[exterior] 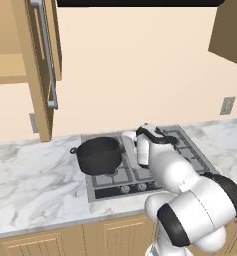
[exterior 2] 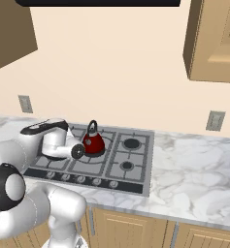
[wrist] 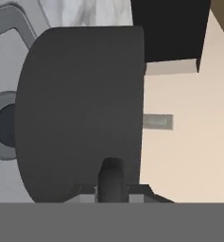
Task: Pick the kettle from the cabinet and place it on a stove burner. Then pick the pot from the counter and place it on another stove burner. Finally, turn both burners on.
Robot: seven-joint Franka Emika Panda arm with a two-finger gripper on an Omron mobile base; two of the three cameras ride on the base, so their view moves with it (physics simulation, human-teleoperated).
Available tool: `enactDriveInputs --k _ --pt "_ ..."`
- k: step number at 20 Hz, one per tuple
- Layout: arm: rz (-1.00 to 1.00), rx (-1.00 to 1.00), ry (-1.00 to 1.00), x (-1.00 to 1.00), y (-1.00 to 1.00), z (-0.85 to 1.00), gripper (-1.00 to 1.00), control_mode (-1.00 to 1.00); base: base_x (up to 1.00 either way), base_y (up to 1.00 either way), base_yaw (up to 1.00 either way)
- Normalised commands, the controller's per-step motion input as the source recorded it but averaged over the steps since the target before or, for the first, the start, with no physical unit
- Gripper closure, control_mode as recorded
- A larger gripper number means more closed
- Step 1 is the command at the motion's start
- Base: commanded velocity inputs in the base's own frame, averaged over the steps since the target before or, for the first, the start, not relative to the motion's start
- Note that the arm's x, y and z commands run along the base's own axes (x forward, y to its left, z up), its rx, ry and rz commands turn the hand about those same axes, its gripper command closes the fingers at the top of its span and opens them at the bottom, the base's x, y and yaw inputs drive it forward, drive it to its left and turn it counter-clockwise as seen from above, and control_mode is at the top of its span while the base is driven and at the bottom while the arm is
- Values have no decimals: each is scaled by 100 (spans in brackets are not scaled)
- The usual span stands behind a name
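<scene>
- The pot [exterior: 99, 155], matte black, wide and low, sits at the centre-left of the left base view on the left burners of the grey steel cooktop [exterior 2: 136, 162]; the hand view shows its wall side-on.
- The gripper [wrist: 112, 182] is open just beside the pot, one dark fingertip against the wall.
- Judged rigid and fairly heavy; a rim pinch may tilt it, so the loop handles look safer.
- The glossy dark-red kettle [exterior 2: 93, 140] stands on the centre burner.
</scene>
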Motion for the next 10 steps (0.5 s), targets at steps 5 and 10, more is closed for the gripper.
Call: enactDriveInputs --k 5,10 --pt "0 0 0 -31 -10 0 100 -100 0 0 0" --pt "0 0 0 -15 -9 0 100 -100 0 0 0"
